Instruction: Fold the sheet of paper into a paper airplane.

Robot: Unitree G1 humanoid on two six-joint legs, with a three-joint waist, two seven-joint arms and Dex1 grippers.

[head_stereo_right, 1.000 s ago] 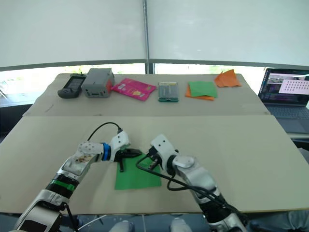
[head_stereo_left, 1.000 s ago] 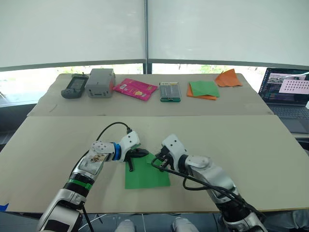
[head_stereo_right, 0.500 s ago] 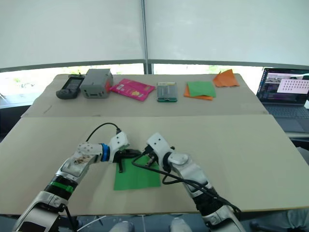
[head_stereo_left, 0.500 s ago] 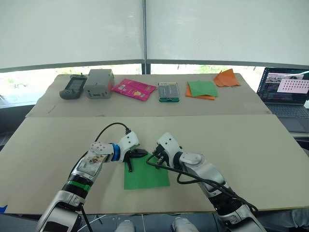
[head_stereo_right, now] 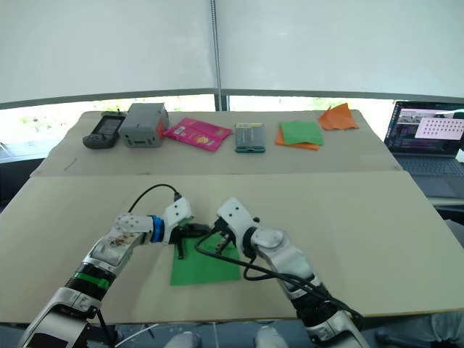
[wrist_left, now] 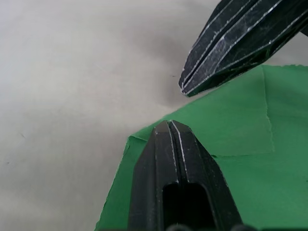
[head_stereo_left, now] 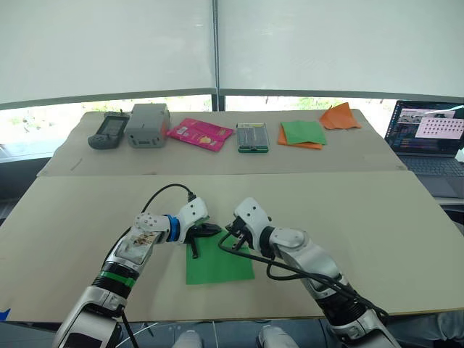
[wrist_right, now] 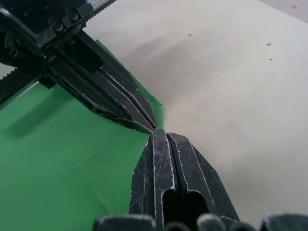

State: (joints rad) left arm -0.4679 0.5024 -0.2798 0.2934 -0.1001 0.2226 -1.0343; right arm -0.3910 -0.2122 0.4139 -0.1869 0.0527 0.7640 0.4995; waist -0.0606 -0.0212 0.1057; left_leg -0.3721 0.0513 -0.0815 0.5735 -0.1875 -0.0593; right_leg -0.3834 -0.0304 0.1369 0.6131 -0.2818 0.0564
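A thin bright green sheet of paper (head_stereo_left: 220, 259), with its far corners folded in towards a point, is laid flat on the near beige table (head_stereo_left: 377, 239), pretty much dead centre at the front edge. Its far end is met by both grippers: the left gripper (head_stereo_left: 205, 233) is brought in from about 9 o'clock and the right gripper (head_stereo_left: 229, 239) from about 3 o'clock, so the two sets of black fingertips are set nearly tip to tip over the sheet's 12 o'clock end. In the wrist views both jaws are seen clenched tight, fingers pressed together with no gap, and no paper is seen pinched between them. Way off at 12 o'clock, on the far table, a grey box (head_stereo_left: 148, 114), a pink packet (head_stereo_left: 201, 133) and a green sheet on orange paper (head_stereo_left: 304, 134) are lined up.
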